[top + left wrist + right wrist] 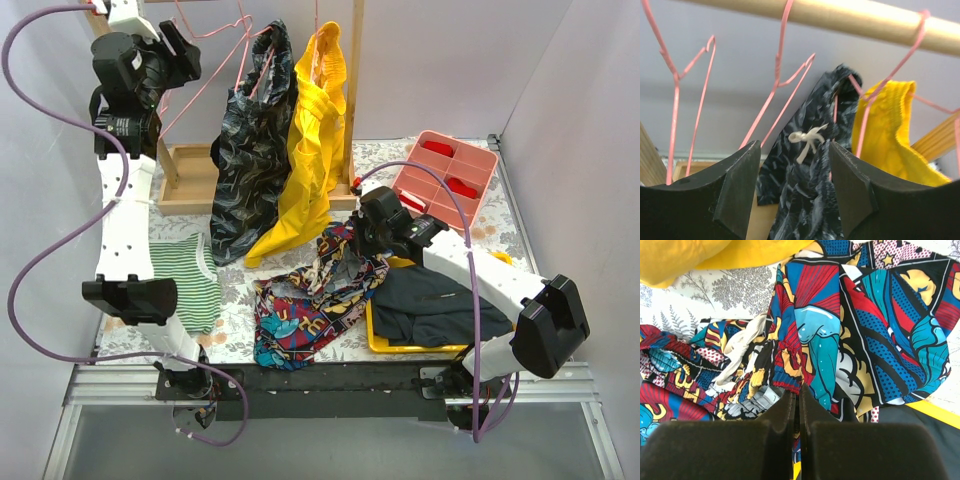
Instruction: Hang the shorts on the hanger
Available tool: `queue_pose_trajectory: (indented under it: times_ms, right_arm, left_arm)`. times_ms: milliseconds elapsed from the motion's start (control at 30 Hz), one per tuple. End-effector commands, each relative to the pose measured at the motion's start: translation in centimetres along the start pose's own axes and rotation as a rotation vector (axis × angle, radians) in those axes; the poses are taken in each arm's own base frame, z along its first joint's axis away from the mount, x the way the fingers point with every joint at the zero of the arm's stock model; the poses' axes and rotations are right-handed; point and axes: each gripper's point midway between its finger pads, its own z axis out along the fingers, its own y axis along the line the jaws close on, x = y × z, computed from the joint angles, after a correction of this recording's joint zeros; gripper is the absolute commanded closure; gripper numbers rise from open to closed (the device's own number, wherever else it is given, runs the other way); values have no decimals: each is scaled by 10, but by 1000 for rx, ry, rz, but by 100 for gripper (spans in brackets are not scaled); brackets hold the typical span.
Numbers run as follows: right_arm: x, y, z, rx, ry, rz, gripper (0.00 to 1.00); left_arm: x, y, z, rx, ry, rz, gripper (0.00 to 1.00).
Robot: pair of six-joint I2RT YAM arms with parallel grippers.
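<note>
The comic-print shorts (305,300) lie crumpled on the table in front of the rack, one edge lifted. My right gripper (362,243) is shut on the raised waistband edge; in the right wrist view the gripper (796,395) pinches the shorts (840,330). Two empty pink wire hangers (205,70) hang from the wooden rod at the upper left. My left gripper (180,50) is raised beside them, open and empty. In the left wrist view one empty hanger (777,75) hangs just above the open gripper (792,165), not touching it.
A black-grey garment (250,150) and a yellow garment (315,150) hang on other hangers. A green striped shirt (190,280) lies at the left. A yellow tray (385,345) holds a dark garment. A pink compartment tray (445,175) stands at the back right.
</note>
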Motion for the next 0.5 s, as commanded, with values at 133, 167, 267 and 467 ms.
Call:
queue_pose_trajectory:
  times_ms: [133, 167, 267, 467]
  right_arm:
    - [-6, 6, 2, -40, -23, -11, 99]
    - [-6, 7, 2, -43, -22, -12, 99]
    - [-4, 7, 3, -43, -19, -14, 99]
    - [-1, 6, 6, -43, -12, -13, 99]
  left_arm:
    - [50, 24, 20, -46, 131, 73, 48]
    - [52, 25, 22, -49, 136, 74, 48]
    - [62, 29, 25, -55, 157, 76, 50]
    - [68, 20, 21, -2, 178, 70, 53]
